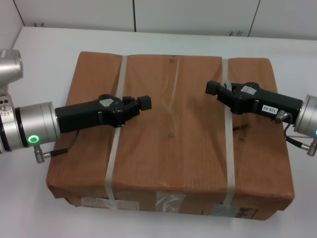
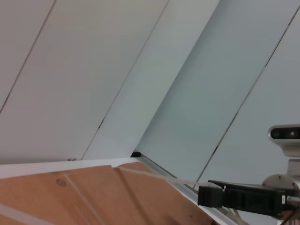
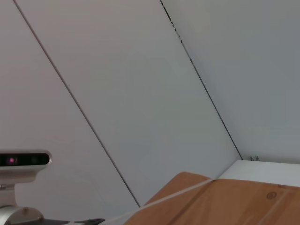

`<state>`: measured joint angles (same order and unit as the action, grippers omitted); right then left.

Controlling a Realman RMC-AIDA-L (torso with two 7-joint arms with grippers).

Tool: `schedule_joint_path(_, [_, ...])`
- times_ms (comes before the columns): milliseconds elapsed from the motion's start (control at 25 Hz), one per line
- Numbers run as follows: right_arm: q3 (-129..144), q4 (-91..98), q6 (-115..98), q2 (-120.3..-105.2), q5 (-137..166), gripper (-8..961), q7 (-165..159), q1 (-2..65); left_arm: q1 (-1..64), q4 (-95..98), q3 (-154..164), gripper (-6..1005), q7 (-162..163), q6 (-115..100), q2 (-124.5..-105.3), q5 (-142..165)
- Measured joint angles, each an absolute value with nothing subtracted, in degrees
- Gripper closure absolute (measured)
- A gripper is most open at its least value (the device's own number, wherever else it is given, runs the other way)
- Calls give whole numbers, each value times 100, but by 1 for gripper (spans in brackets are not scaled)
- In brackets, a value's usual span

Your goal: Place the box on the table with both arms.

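Note:
The box, large, flat and brown, lies on the white table with two whitish straps across it and labels on its near side. My left gripper hovers over the box top, at the left strap, pointing right; it is shut on that strap. My right gripper hovers over the top by the right strap, pointing left, and is also shut on its strap. The two tips face each other, well apart. The left wrist view shows the box top and the right gripper. The right wrist view shows a box corner.
Bare table runs behind the box up to the panelled wall, with a strip on the left. The box's near edge is close to the table's front. The other arm's wrist camera shows in each wrist view.

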<state>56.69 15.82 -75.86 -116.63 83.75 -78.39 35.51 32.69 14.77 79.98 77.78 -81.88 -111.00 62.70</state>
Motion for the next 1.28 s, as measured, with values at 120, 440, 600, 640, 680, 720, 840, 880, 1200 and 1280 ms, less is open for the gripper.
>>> schedule_joint_path(120, [5669,1582,-7585,-11663,8375,932,-7838,3551,3269,1477,7998,966,7778,-8188,-11100,6270])
schedule_joint_path(440, [5669,1582,-7583,-11663,8375,933,-7834,3551,3269,1477,7998,965,7774,-8190,-11100,6270])
schedule_joint_path(600, [5667,1582,-7583,-11664,8376,933,-7831,3551,3270,1477,7998,966,7735,-8190,-11100,6269])
schedule_joint_path(640, [5664,1582,-7583,-11668,8375,933,-7831,3551,3269,1477,7998,966,7734,-8191,-11100,6270])
schedule_joint_path(680, [5663,1582,-7583,-11676,8375,934,-7831,3551,3270,1477,7997,966,7734,-8192,-11100,6269])
schedule_joint_path(720, [5662,1582,-7583,-11691,8375,934,-7831,3551,3269,1477,7998,966,7734,-8192,-11100,6270])
schedule_joint_path(840, [5667,1595,-7583,-11722,8375,934,-7826,3551,3270,1477,7998,966,7732,-8192,-11100,6269])
schedule_joint_path(880, [5668,1598,-7583,-11724,8375,934,-7815,3551,3269,1477,7998,965,7730,-8192,-11100,6269])
schedule_joint_path(1200, [5670,1600,-7350,-11773,8376,935,-7723,3551,3269,1477,7998,966,7724,-8024,-11110,6279])
schedule_joint_path(1280, [5672,1600,-7234,-11800,8375,935,-7683,3551,3270,1476,8013,966,7711,-7920,-11124,6290])
